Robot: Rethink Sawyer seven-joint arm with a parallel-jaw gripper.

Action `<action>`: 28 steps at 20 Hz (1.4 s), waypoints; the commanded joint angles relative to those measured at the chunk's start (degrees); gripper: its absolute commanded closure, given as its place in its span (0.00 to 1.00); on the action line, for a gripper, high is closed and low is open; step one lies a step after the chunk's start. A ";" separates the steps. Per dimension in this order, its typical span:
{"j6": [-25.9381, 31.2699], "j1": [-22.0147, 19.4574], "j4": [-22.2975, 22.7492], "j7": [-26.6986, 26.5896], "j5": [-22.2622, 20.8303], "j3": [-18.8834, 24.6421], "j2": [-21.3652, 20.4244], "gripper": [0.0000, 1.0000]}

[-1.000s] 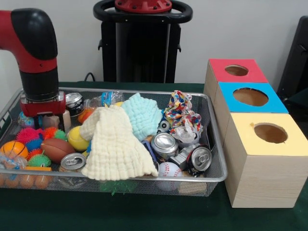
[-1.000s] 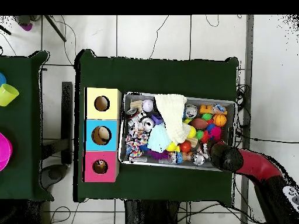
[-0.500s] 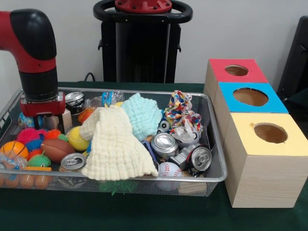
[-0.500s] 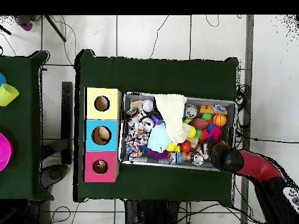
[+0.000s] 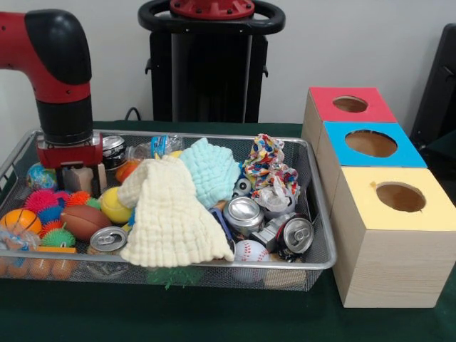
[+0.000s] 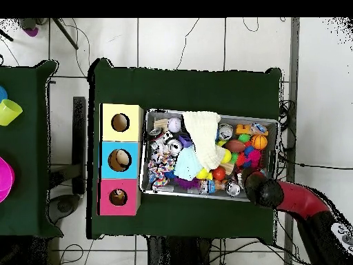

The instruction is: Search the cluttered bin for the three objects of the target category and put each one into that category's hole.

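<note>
- Lately shifted: the gripper (image 5: 73, 174), on the red and black arm (image 5: 60, 64), sits a little further right and slightly higher than a second ago. It is still low over the far-left corner of the wire bin (image 5: 214, 265).
- Grip state: it stands wide open, but I cannot tell whether it has hold of anything. Tan shapes beneath it could be part of the tool or a small block.
- Meaning for the task: judged a search or a reach just begun. Nothing has gone toward the holes yet.
- Target things: the category is not evident from here. All candidates lie in the bin.
- Beside the gripper: a silver can (image 5: 110, 148) just to its right and a globe ball (image 5: 39, 176) to its left. Spiky balls (image 5: 43, 201) and a brown football (image 5: 84, 221) lie nearer.
- Further cans: one near-left (image 5: 108, 239), two near-right (image 5: 244, 211) (image 5: 296, 234).
- Obstructions: a cream cloth (image 5: 171, 221) and a pale blue cloth (image 5: 210, 171) drape the middle and likely hide items. A crumpled colourful wrapper lies far-right.
- Destinations: red box (image 5: 324, 100), blue box (image 5: 406, 153) and yellow box (image 5: 363, 206) stand right of the bin, well apart from the gripper.
</note>
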 commanded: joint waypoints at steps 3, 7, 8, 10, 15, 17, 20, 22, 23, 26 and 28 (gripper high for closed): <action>-0.81 2.58 7.84 6.78 -1.97 -2.61 0.26 0.00; -1.48 2.67 7.89 6.70 -1.79 -2.90 0.54 0.00; -1.44 2.72 8.01 6.67 -1.71 -3.03 0.43 0.00; -1.85 2.74 8.29 6.77 -1.69 -3.29 0.24 0.00; -2.65 2.55 8.01 6.57 -1.84 -3.72 0.93 0.00; -3.27 2.46 8.00 6.52 -2.05 -3.77 1.11 0.00; -6.21 2.15 8.38 6.87 -2.64 -3.60 1.21 0.00; -4.99 3.28 7.97 7.04 -2.00 -4.38 1.07 1.00; -3.53 4.01 7.64 6.92 -1.42 -4.81 0.95 1.00; -2.65 3.77 7.73 5.91 -0.45 -3.92 0.54 1.00; -2.21 3.84 7.59 5.61 -0.19 -3.65 0.23 1.00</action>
